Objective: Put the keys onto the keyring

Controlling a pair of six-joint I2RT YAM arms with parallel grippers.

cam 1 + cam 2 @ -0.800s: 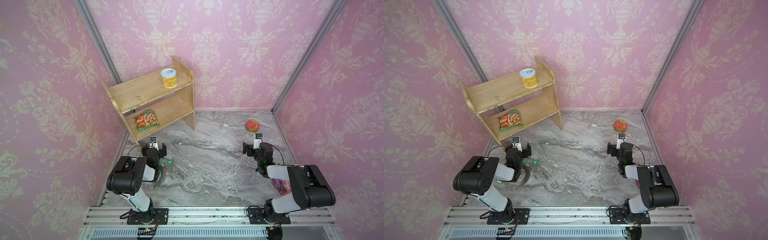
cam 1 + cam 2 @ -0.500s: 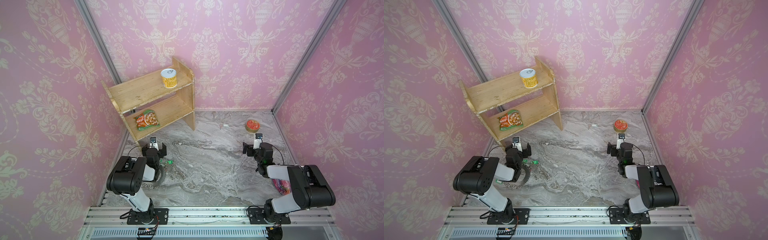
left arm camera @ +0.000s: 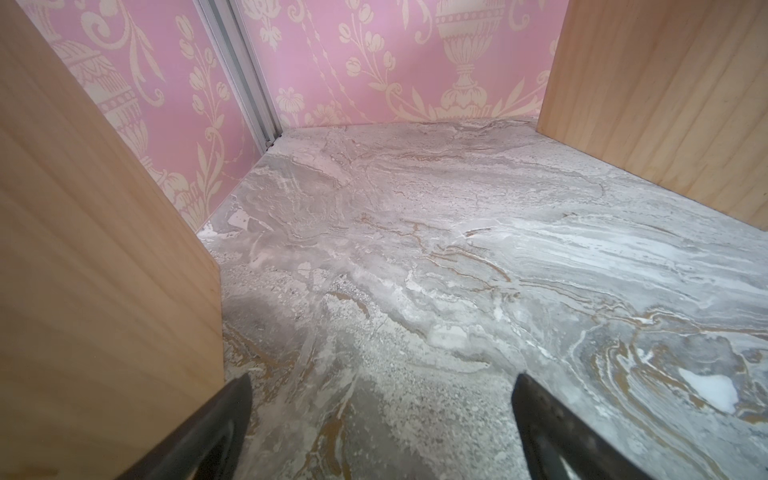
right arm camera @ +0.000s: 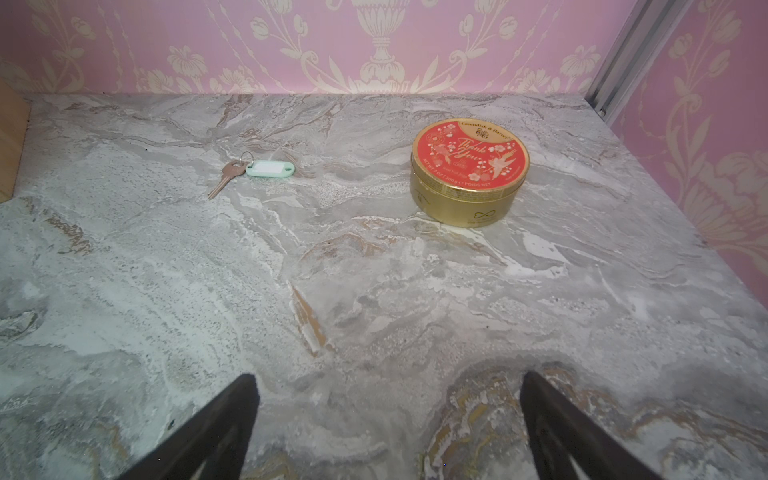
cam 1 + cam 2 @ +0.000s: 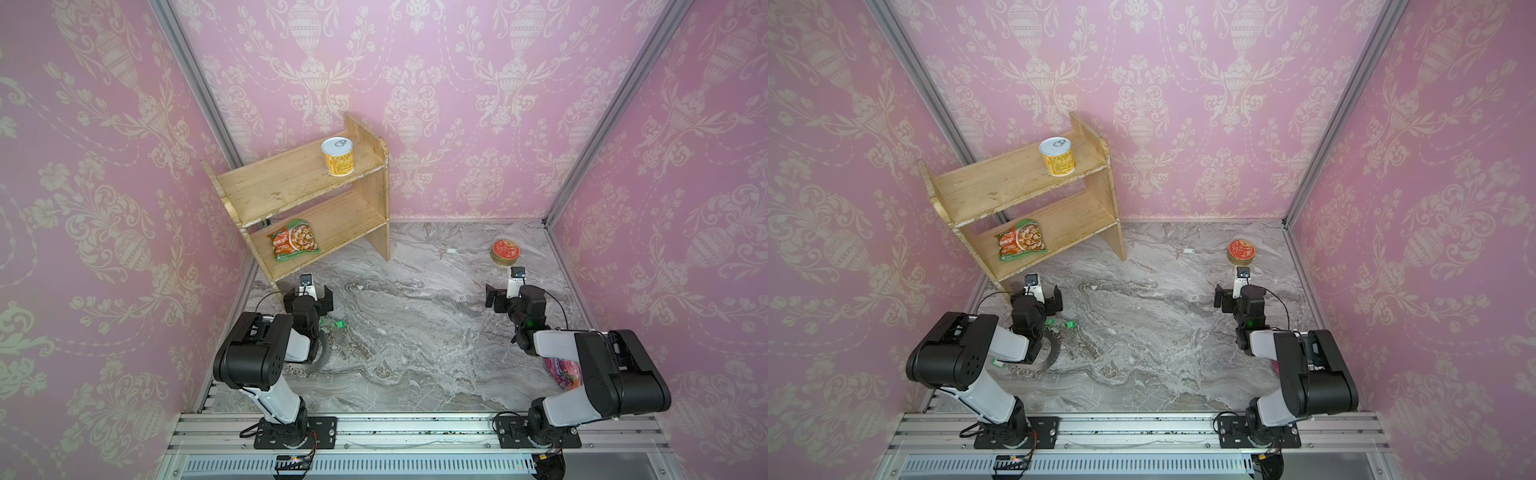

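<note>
Keyring point(image 5: 1054, 348), a large flat grey-brown metal ring, open in the middle: front-left on the grey marble tabletop point(image 5: 415, 332). It's mostly hidden under my left arm, and only a rim arc shows in both top views. Green-tagged key point(image 5: 1069, 324) lies at its far edge. Small key with pale oblong tag point(image 4: 269, 169) sits well apart at the back, near the round red-topped gold tin point(image 4: 469, 166). Left gripper point(image 3: 382, 376), right gripper point(image 4: 388, 374): fingers wide, empty. Wooden shelf leg point(image 3: 104, 249) just beside my left fingers.
</note>
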